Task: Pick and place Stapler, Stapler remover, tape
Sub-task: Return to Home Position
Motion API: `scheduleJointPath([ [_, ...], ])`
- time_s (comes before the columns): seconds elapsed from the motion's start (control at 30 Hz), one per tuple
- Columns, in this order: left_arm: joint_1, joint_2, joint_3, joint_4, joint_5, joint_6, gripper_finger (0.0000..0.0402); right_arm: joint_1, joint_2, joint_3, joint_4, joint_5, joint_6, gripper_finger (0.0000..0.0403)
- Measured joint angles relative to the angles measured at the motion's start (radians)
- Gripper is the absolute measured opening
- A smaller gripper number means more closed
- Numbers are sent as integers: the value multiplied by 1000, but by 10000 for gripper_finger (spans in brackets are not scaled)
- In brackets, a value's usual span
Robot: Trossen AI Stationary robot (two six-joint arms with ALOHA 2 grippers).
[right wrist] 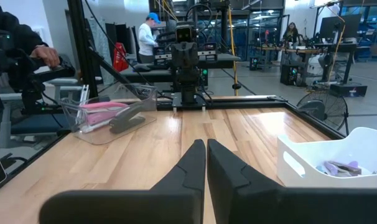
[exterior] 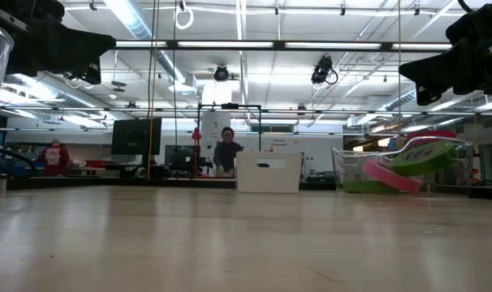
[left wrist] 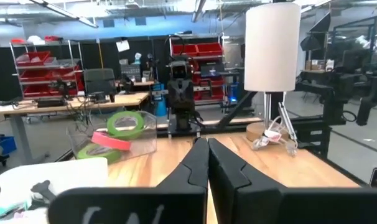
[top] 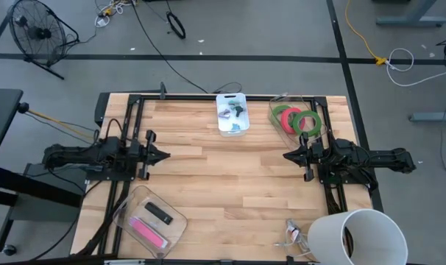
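Observation:
Two green tape rolls and a red one (top: 295, 118) lean in a clear box (left wrist: 148, 134) at the far right. A pink stapler (top: 148, 232) and a black one (top: 159, 213) lie in a clear tray (right wrist: 83, 127) at the near left. Stapler removers (top: 234, 112) lie in a white bin (right wrist: 300, 163) at the far middle. My left gripper (top: 166, 155) hangs shut above the table's left side, pointing right. My right gripper (top: 285, 156) hangs shut above the right side, pointing left. Neither one touches anything.
A white cylinder-shaped lamp (top: 358, 235) on splayed legs stands at the near right corner, with a small wire thing (top: 293, 234) beside it. Bare wood (top: 223, 177) lies between the two grippers. People stand in the room beyond the table.

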Motion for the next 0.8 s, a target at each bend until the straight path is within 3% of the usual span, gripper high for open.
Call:
scheduleJointPath([
  [0.37, -2, 0, -1, -120, -3, -8, 8, 0, 0, 0, 0, 0, 0, 20],
  [0.8, -2, 1, -1, -132, -10, -7, 13, 0, 0, 0, 0, 0, 0, 20],
])
